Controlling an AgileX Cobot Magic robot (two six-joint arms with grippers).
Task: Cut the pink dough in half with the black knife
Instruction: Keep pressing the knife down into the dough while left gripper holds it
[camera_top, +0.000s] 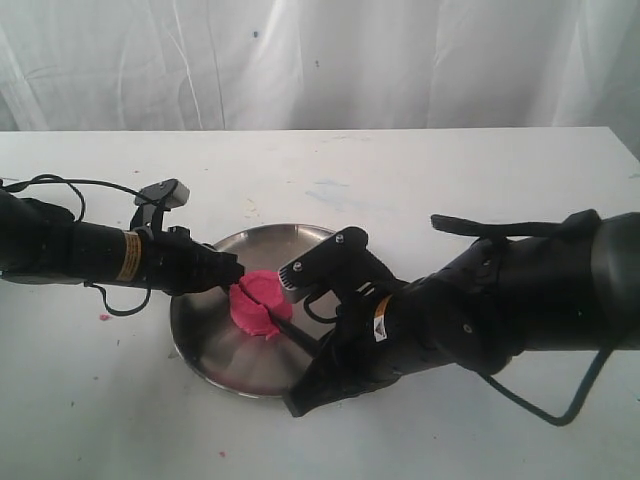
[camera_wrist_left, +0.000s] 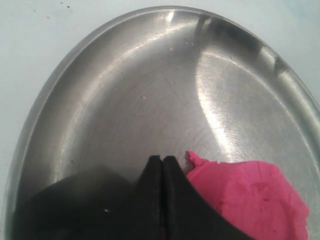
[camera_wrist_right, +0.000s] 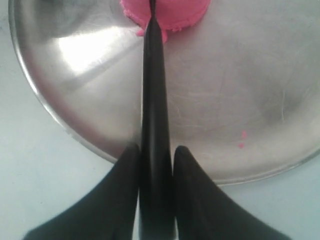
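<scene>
The pink dough (camera_top: 258, 302) lies on the round steel plate (camera_top: 205, 345), a dark groove running through its middle. My right gripper (camera_wrist_right: 155, 150) is shut on the black knife (camera_wrist_right: 154, 95), whose handle sits between the fingers while its blade reaches across the plate into the pink dough (camera_wrist_right: 172, 11). In the exterior view the black knife (camera_top: 296, 333) slants from the right arm into the lump. My left gripper (camera_wrist_left: 162, 159) is shut with nothing in it, its tips resting on the plate (camera_wrist_left: 125, 85) against the edge of the pink dough (camera_wrist_left: 250, 195).
The plate (camera_wrist_right: 260, 90) sits on a white table (camera_top: 420, 170), with a white curtain behind. Tiny pink crumbs (camera_wrist_right: 243, 139) dot the plate and table. The left arm (camera_top: 90, 250) reaches in from the left and the bulky right arm (camera_top: 500, 310) from the right.
</scene>
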